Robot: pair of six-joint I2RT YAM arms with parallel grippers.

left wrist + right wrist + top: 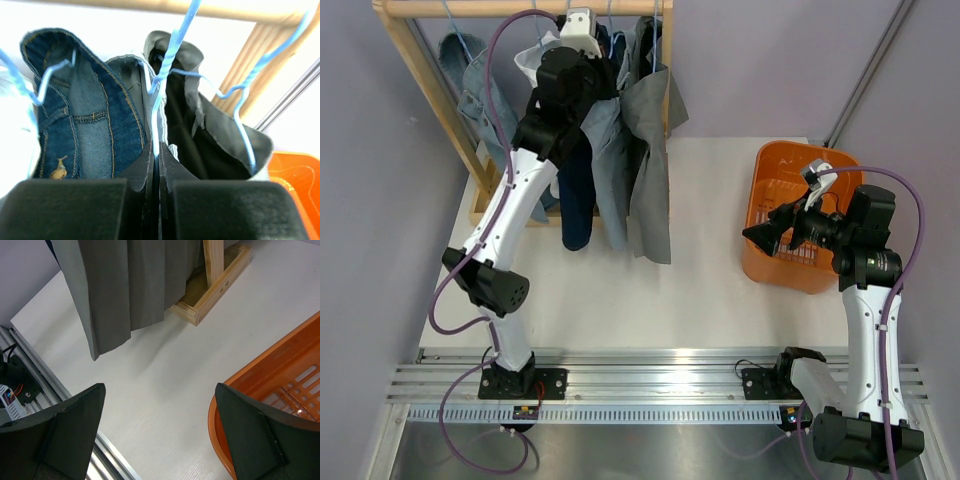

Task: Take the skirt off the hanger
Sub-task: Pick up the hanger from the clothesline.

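Several garments hang on a wooden rack [425, 75] at the back left. The grey skirt [650, 170] hangs at the right end on a light blue wire hanger [170, 55]; its open waist shows in the left wrist view [215, 135]. My left gripper [582, 72] is up among the garments under the rail. In its wrist view the left gripper [159, 165] is shut on the wire of the next hanger to the left of the skirt's, just below the hook. My right gripper [760, 235] is open and empty, well above the table by the basket; in its wrist view the right gripper [160, 410] faces the skirt's hem [125, 290].
An orange basket [775, 265] stands on the table at the right, also in the right wrist view [280, 385]. Dark denim [85, 125] hangs left of the gripped hanger. The rack's wooden base [215, 285] lies on the white table. Metal rails run along the near edge [650, 385].
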